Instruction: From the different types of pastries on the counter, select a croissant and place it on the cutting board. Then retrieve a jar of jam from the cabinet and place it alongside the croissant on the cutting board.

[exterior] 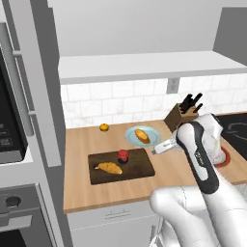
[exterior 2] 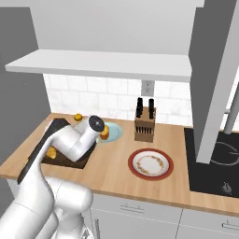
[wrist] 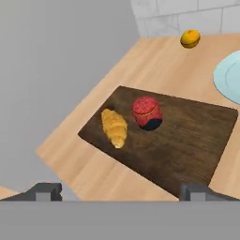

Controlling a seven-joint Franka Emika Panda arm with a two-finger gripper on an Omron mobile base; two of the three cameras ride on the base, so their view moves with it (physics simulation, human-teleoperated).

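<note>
The dark brown cutting board (exterior: 140, 166) lies on the tan counter (exterior: 82, 144). On it the golden croissant (exterior: 110, 168) lies lengthwise, and the red jar of jam (exterior: 123, 156) stands upright just beside it. In the hand view the croissant (wrist: 114, 127) and the jar (wrist: 147, 113) sit close together on the board (wrist: 187, 140), a small gap between them. My gripper (wrist: 122, 192) is open and empty, hovering above and to the right of the board. Its white hand (exterior: 161, 146) points towards the board. The plump bun (exterior: 142, 135) rests on its pale blue plate (exterior: 153, 140).
A small orange fruit (exterior: 103, 127) sits near the tiled wall. A knife block (exterior 2: 144, 122) stands at the back, with a red-rimmed plate (exterior 2: 151, 164) in front of it and a black stove (exterior 2: 214, 158) to the right. The white shelf board (exterior: 144, 65) hangs overhead.
</note>
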